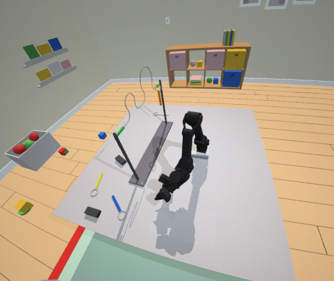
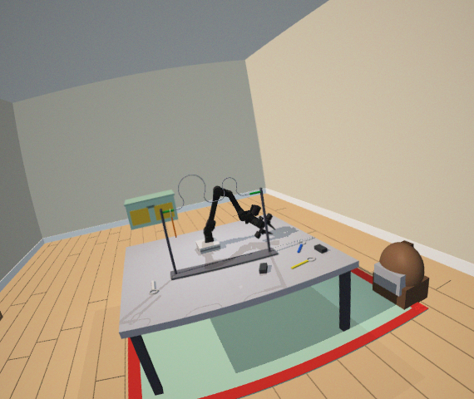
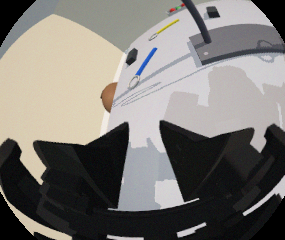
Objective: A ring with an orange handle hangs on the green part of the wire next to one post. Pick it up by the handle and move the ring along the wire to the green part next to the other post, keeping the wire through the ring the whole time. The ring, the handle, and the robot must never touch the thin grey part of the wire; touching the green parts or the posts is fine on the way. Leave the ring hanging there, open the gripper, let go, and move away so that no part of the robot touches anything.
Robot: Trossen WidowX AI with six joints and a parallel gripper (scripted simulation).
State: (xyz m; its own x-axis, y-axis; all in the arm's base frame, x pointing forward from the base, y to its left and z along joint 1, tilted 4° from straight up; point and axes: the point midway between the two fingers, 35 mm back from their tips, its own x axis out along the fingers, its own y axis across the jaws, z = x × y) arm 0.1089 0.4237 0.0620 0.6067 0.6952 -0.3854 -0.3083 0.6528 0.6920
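The ring (image 1: 157, 87) with the orange handle (image 1: 159, 98) (image 2: 174, 226) hangs around the green part (image 2: 166, 211) of the wire beside the far post (image 1: 163, 104) (image 2: 168, 242) in the top view; the handle points down. The thin grey wire (image 1: 140, 79) (image 2: 204, 189) bends in loops to the other green part (image 1: 120, 131) (image 2: 255, 192), at the near post (image 1: 126, 156) (image 2: 264, 223). My gripper (image 1: 156, 198) (image 2: 273, 231) (image 3: 144, 124) is partly open and empty, low over the table beyond the near post's end of the base, far from the handle.
The dark base bar (image 1: 150, 154) (image 2: 224, 265) joins the posts. A yellow-handled ring (image 1: 99, 181) (image 3: 166, 29), a blue-handled ring (image 1: 116, 204) (image 3: 146, 62), a white-handled ring (image 1: 162, 114) (image 2: 153, 286) and black blocks (image 1: 92, 212) (image 1: 120, 159) lie on the table.
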